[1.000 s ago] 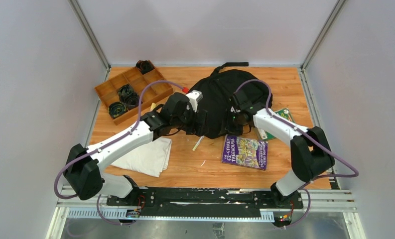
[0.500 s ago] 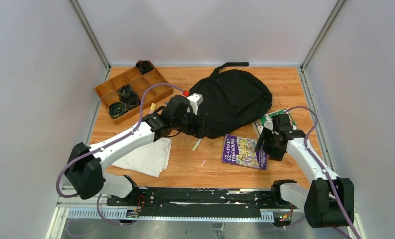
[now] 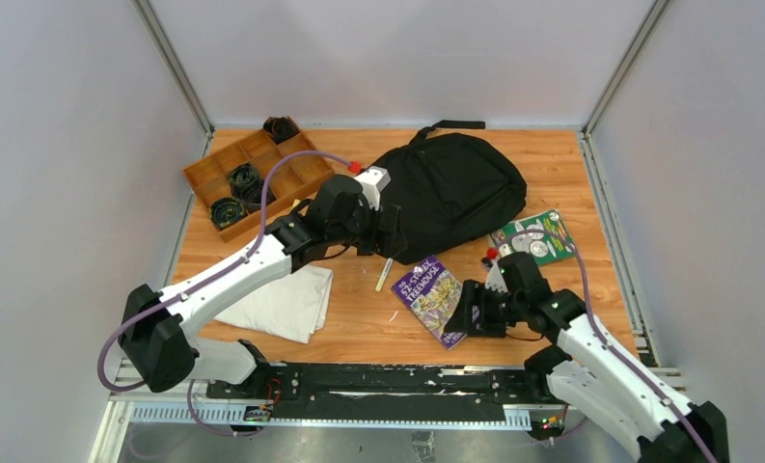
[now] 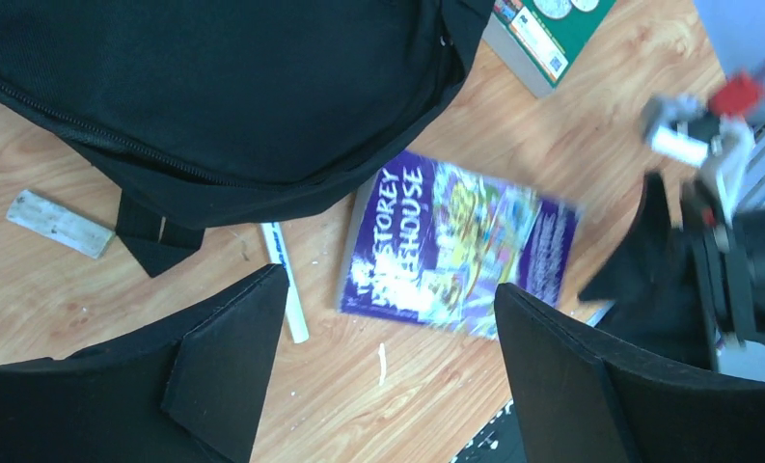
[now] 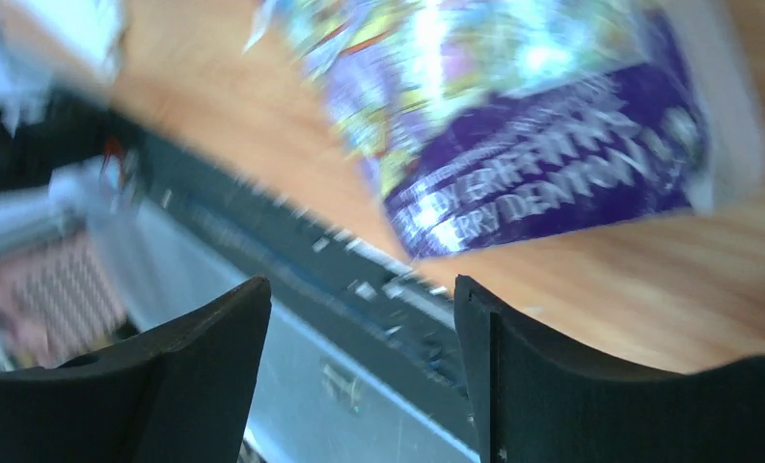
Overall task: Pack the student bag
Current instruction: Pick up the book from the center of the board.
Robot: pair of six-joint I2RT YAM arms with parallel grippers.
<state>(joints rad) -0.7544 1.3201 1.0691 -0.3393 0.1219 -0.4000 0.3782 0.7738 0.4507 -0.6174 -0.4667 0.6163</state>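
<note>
The student bag [image 3: 460, 193], a black backpack, lies at the back middle of the table and fills the top of the left wrist view [image 4: 214, 87]. My left gripper [image 3: 390, 241] hovers open at the bag's near-left edge, with nothing between its fingers [image 4: 224, 367]. A purple paperback [image 3: 428, 294] lies tilted in front of the bag, also in the left wrist view [image 4: 455, 246]. My right gripper [image 3: 463, 316] is open at the paperback's near-right corner. The right wrist view is blurred: the paperback [image 5: 513, 116] lies beyond the fingertips [image 5: 262, 289], not between them.
A white pen [image 3: 383, 275] lies left of the paperback, and a green book [image 3: 534, 236] lies right of the bag. A folded white cloth [image 3: 282, 304] sits near left. A wooden tray [image 3: 301, 174] with cables stands back left. A small white block [image 4: 60, 224] lies by the bag.
My right arm swung off the bag back to the near edge and its jaws widened. The purple paperback shifted left and turned. The left gripper barely moved.
</note>
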